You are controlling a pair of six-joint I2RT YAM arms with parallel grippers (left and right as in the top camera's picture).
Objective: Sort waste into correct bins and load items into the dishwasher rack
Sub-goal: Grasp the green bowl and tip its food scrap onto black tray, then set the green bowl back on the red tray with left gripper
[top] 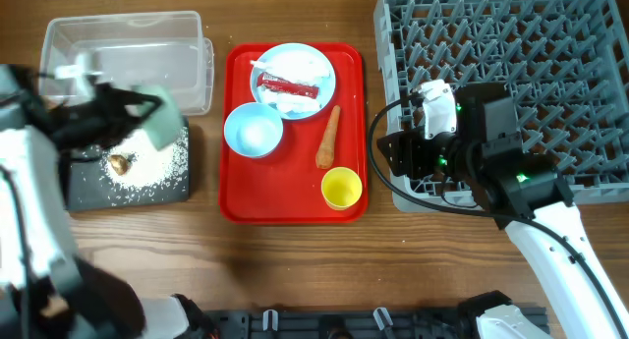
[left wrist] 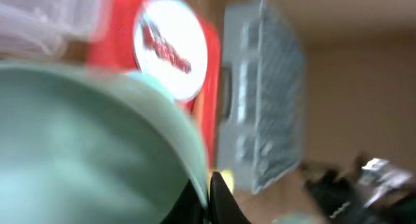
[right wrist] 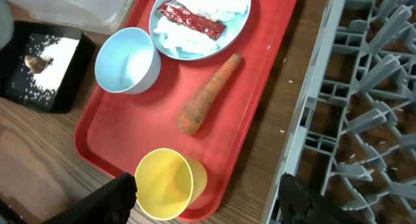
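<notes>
My left gripper [top: 141, 105] is shut on the rim of a mint bowl [top: 162, 120] and holds it tilted over the black tray [top: 88, 187], where white rice grains [top: 147, 167] and a brown scrap [top: 120, 163] lie. The left wrist view is blurred, with the fingers [left wrist: 209, 198] pinching the bowl's rim [left wrist: 97, 146]. My right gripper [right wrist: 208, 201] is open and empty, high over the left edge of the grey rack, to the right of the yellow cup [right wrist: 170, 184] on the red tray [top: 236, 206]. The blue plate [top: 319, 69] holds a red wrapper [top: 290, 86] and white tissues [top: 285, 64]. A second bowl [top: 254, 130] and the carrot [top: 328, 138] are on the tray.
The clear tub [top: 128, 54] stands behind the black tray. The grey dishwasher rack [top: 511, 74] fills the right side, and its edge [right wrist: 364, 107] is close to my right gripper. Bare wooden table lies along the front.
</notes>
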